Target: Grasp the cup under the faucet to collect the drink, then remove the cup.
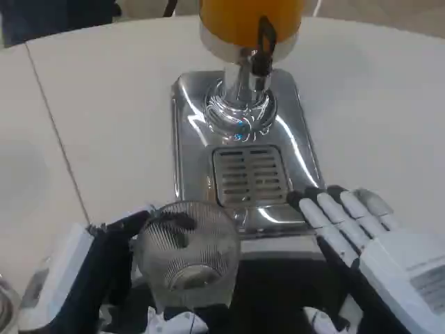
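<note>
- Cup (186, 254): clear ribbed glass, which I see gripped in my left hand (104, 261), near the front edge of the dispenser tray (191, 118), short of the faucet (264, 45).
- Right hand (361, 236): empty, fingers extended flat beside the tray.
- Drain grate (248, 175): bare.

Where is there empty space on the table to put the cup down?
Bare white table lies left of the shiny silver dispenser base, and more lies right of it, above the right hand. The slotted drip grate under the black faucet lever is free. It is crowded near the front edge, where the left hand holds the ribbed clear glass cup.
</note>
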